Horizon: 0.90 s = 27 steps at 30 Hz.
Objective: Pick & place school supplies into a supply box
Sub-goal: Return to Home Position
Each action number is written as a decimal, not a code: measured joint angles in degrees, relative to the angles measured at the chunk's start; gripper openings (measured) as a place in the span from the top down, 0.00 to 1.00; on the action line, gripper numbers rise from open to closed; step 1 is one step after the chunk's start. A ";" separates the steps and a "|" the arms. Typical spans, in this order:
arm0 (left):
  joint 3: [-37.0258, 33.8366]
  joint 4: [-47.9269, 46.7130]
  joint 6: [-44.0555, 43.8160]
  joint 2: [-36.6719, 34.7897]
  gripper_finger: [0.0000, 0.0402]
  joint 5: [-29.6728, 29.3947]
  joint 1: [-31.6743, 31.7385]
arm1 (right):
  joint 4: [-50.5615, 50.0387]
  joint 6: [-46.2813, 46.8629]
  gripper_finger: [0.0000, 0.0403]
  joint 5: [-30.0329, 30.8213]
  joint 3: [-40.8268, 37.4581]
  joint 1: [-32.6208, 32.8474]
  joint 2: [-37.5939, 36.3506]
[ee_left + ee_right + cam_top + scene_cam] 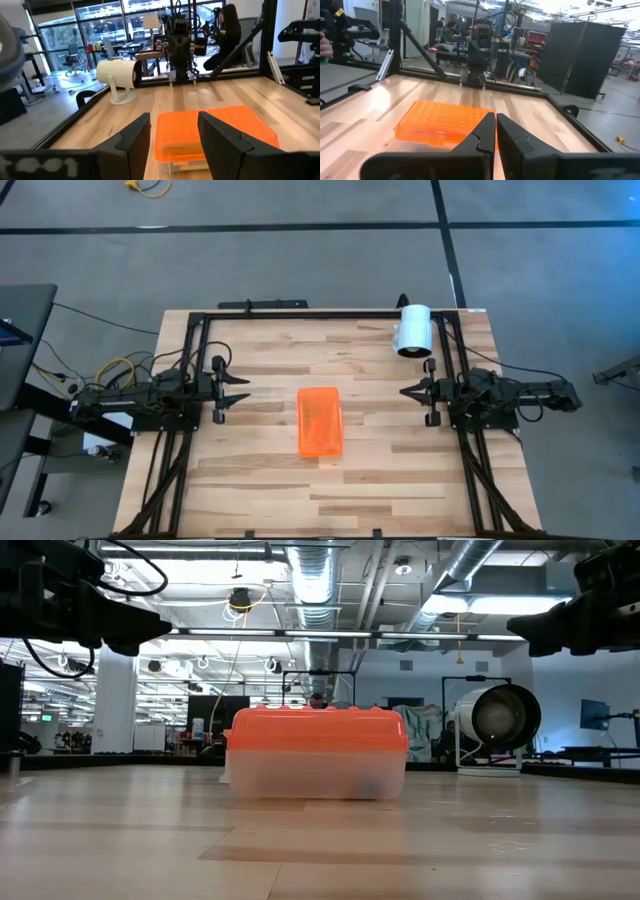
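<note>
Open table (260, 470) surrounds the supply box (320, 421); a white cylinder (412, 330) stands near the far right corner

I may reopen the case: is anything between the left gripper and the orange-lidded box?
Nothing visible. Only bare wooden table lies between the left gripper and the clear plastic supply box with its ridged orange lid. The white cylinder stands near a corner on the right arm's side, well off that line.

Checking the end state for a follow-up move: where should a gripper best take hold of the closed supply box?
Probably from above at mid-length, closing across the narrow width of the supply box. It lies flat with its orange lid shut, and its two long straight walls give parallel faces to press on.
</note>
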 joint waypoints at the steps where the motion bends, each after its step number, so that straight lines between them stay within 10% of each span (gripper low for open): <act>1: 0.00 -0.05 -0.04 0.00 0.61 0.03 0.00 | 0.01 0.02 0.97 0.00 0.00 0.00 -0.01; 27: -0.02 -0.22 0.25 0.00 0.61 0.09 0.02 | 0.01 3.48 0.97 0.25 0.00 0.00 0.01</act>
